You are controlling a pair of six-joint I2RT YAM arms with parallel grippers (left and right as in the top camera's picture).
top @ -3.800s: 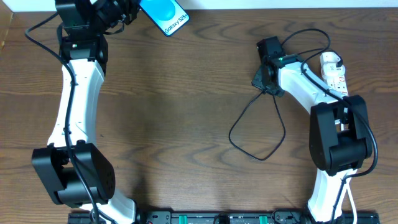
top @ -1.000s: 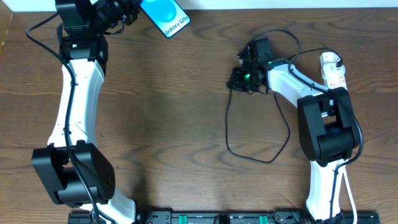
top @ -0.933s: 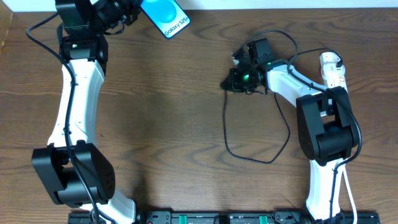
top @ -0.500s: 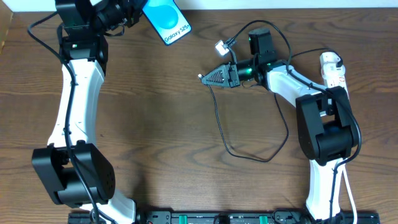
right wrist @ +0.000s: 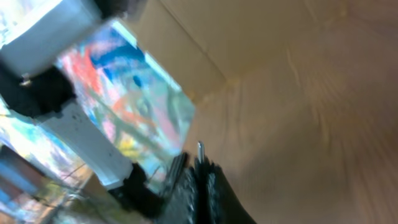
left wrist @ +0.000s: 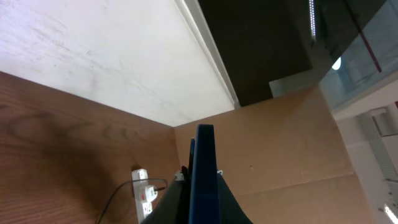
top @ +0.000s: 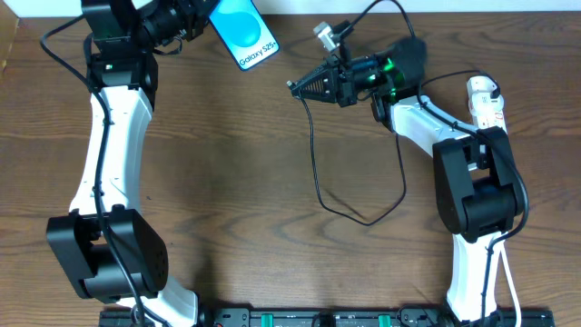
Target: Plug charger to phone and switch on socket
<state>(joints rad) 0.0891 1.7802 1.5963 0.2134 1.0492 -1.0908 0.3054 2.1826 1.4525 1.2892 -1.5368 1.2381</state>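
Pinching the charger [top: 313,159], the right hand [top: 297,87] hangs right of the phone [top: 243,32].

Left arm [top: 113,136] stretched forward, left fingers [top: 192,14] clamped; right arm [top: 427,118] reaching left, right fingers [top: 315,87] clamped.

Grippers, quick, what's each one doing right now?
Left gripper: closed, holding the phone by its edge.
Right gripper: closed, holding the charger near its plug tip.

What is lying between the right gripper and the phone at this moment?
Nothing lies there. In the overhead view, only bare table separates the right gripper from the phone.
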